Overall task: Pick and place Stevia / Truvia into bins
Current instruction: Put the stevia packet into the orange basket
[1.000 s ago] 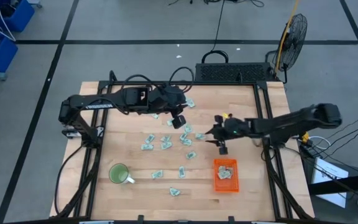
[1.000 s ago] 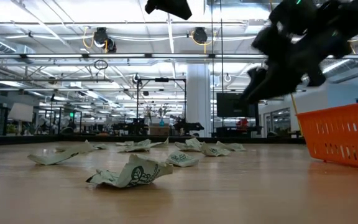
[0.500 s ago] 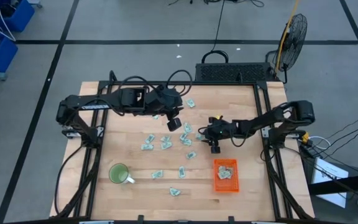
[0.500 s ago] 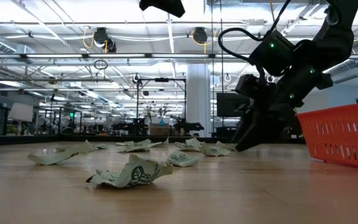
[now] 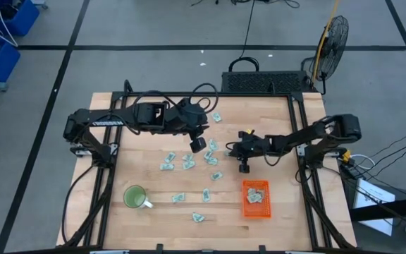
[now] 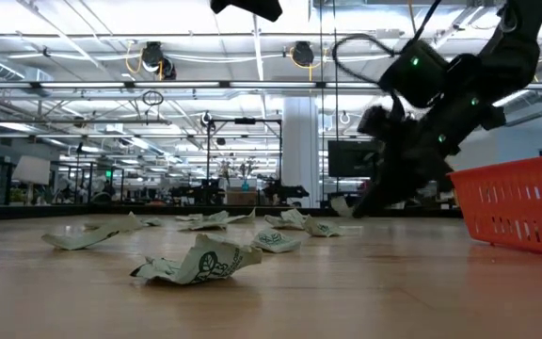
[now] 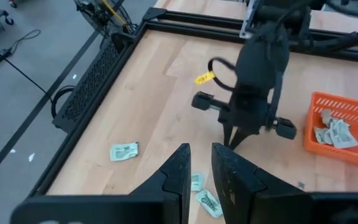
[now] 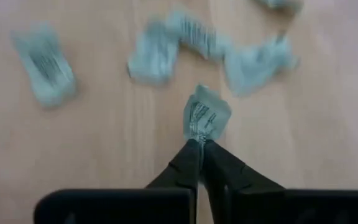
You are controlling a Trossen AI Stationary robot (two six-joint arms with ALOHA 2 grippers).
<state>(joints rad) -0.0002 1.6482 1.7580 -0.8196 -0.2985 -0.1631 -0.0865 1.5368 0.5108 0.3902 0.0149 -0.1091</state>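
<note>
Grey concrete floor (image 5: 154,28) around the table, crossed by dark lines. Blue storage bins (image 5: 2,28) at the far left edge. A black round fan (image 5: 330,39) stands beyond the table's far right corner; a black cable (image 5: 247,28) runs across the floor. In the low view: an open hall, ceiling pipes, strip lights (image 6: 92,28), a white column (image 6: 299,141), distant workstations.

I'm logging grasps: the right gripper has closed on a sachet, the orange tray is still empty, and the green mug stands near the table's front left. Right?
Not quite: the orange tray is not empty; the high view and the left wrist view show sachets already lying in it. The rest holds: the right gripper is shut on a sachet, and the green mug stands near the front left.
</note>
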